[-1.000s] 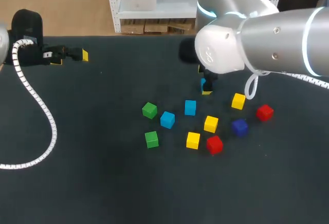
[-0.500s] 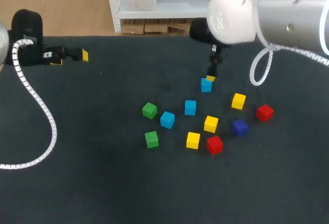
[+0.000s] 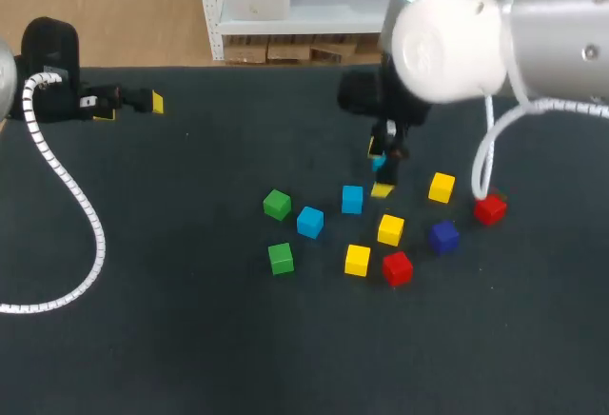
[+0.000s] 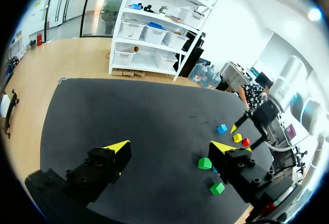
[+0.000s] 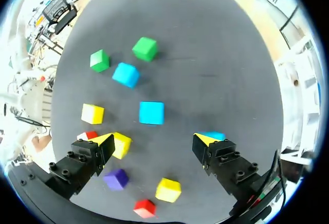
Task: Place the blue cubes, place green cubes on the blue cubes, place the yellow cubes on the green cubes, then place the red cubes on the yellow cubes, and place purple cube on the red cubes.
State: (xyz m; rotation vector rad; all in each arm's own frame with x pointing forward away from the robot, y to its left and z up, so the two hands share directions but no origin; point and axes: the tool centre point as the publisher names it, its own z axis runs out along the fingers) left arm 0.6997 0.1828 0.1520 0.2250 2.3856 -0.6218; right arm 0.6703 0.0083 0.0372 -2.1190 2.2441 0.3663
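right gripper (image 5: pixel 154 140) spread wide | blue cube (image 5: pixel 212 135) seemingly against one finger (half hidden) | left gripper (image 4: pixel 170 146) spread, well apart

Cannot see most of blue cube (image 3: pixel 379 160) in head view — covered by right fingers (image 3: pixel 389 140). In right wrist view, tucked behind one yellow tip; cannot judge contact. Cannot see half of red cube (image 5: pixel 88 135), behind other tip. Lose right arm (image 3: pixel 495 25) past top and right edges, left arm (image 3: pixel 43 63) past left edge. From left wrist, cannot see part of cube cluster (image 4: pixel 205 163) behind left fingers (image 4: pixel 241 170) — cannot make out detail on distant cubes (image 4: pixel 237 137), too small.
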